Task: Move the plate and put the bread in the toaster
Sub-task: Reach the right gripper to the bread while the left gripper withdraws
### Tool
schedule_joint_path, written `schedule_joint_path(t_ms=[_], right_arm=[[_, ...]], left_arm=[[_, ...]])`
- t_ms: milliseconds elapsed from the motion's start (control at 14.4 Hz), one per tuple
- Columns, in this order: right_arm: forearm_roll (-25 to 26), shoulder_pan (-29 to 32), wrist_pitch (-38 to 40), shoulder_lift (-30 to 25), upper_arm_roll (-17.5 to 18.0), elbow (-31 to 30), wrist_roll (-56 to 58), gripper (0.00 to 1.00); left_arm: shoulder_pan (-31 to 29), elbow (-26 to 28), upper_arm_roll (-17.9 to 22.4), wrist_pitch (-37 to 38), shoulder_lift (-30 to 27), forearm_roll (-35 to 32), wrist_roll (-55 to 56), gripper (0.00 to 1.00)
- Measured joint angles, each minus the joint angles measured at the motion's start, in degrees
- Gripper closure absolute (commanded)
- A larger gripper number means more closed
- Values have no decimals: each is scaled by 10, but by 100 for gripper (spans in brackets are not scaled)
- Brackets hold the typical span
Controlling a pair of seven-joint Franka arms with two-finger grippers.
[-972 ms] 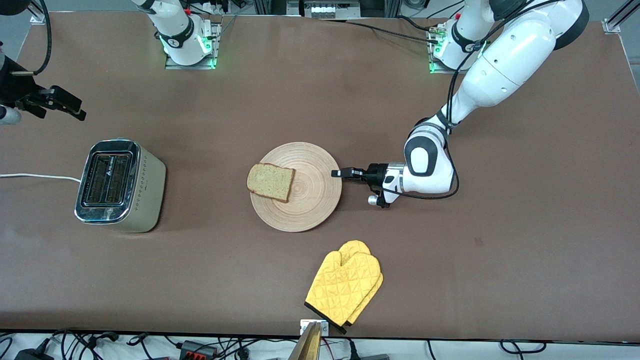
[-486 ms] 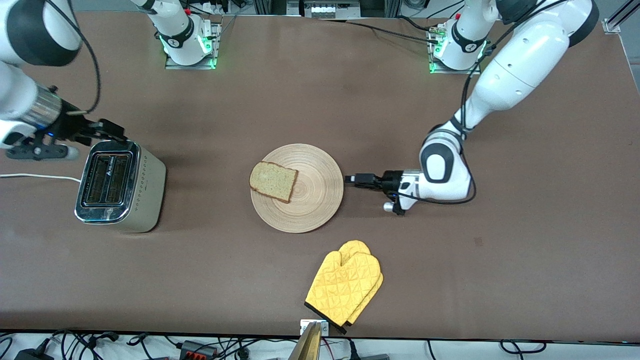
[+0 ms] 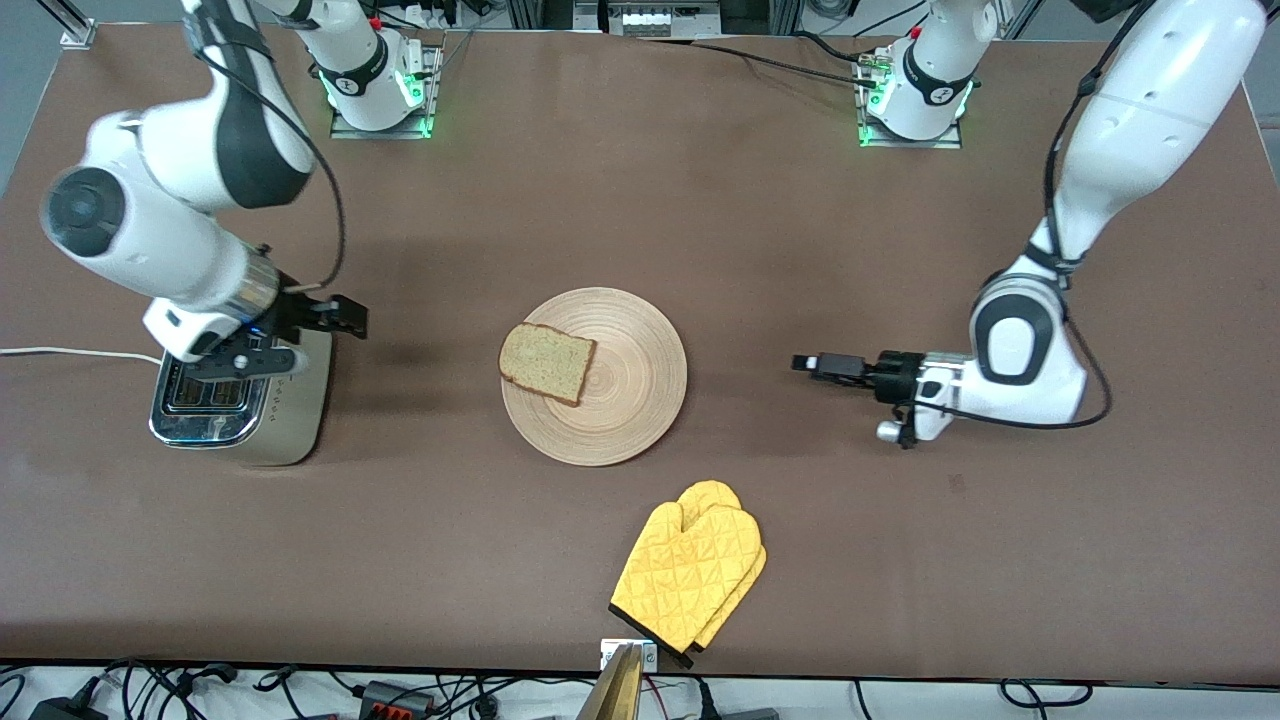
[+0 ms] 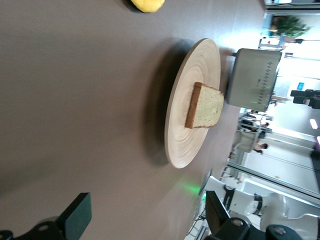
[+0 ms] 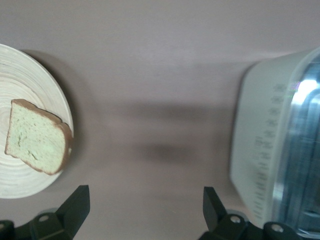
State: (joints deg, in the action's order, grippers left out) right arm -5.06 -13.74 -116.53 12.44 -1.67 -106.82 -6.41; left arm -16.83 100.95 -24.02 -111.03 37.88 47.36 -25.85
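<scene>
The round light-wood plate (image 3: 625,400) lies mid-table with the slice of bread (image 3: 546,362) on its edge toward the right arm's end. The chrome-topped toaster (image 3: 290,410) stands toward that end, partly covered by the right arm. My right gripper (image 3: 345,316) is open and empty over the toaster's side that faces the plate. My left gripper (image 3: 810,364) is open and empty, low over bare table, apart from the plate toward the left arm's end. The left wrist view shows its gripper (image 4: 147,212), plate (image 4: 180,145), bread (image 4: 207,106) and toaster (image 4: 252,77). The right wrist view shows its gripper (image 5: 145,207), plate (image 5: 20,185), bread (image 5: 37,142) and toaster (image 5: 270,150).
A yellow oven mitt (image 3: 690,570) lies near the table's front edge, nearer the front camera than the plate; its tip shows in the left wrist view (image 4: 147,4). The toaster's white cord (image 3: 70,352) runs off the table's end.
My left gripper has drawn back from the plate's rim toward the left arm's end. My right arm has swung in from the table's end to over the toaster.
</scene>
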Motion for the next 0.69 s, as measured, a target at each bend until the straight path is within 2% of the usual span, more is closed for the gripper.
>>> schedule_joint_path(t_ms=[208, 417, 556, 694], right_arm=[[-1, -39, -38, 37, 1, 0, -56, 0], [-2, -71, -89, 77, 1, -1, -112, 15], [-2, -94, -113, 105, 1, -1, -158, 18], [-3, -120, -141, 128, 2, -1, -211, 21]], left_arm=[[-44, -5, 4, 30, -60, -123, 36, 0], [-103, -45, 7, 116, -99, -241, 44, 0], [-142, -72, 7, 149, -122, -299, 44, 0], [-154, -82, 6, 158, -153, -349, 46, 0]])
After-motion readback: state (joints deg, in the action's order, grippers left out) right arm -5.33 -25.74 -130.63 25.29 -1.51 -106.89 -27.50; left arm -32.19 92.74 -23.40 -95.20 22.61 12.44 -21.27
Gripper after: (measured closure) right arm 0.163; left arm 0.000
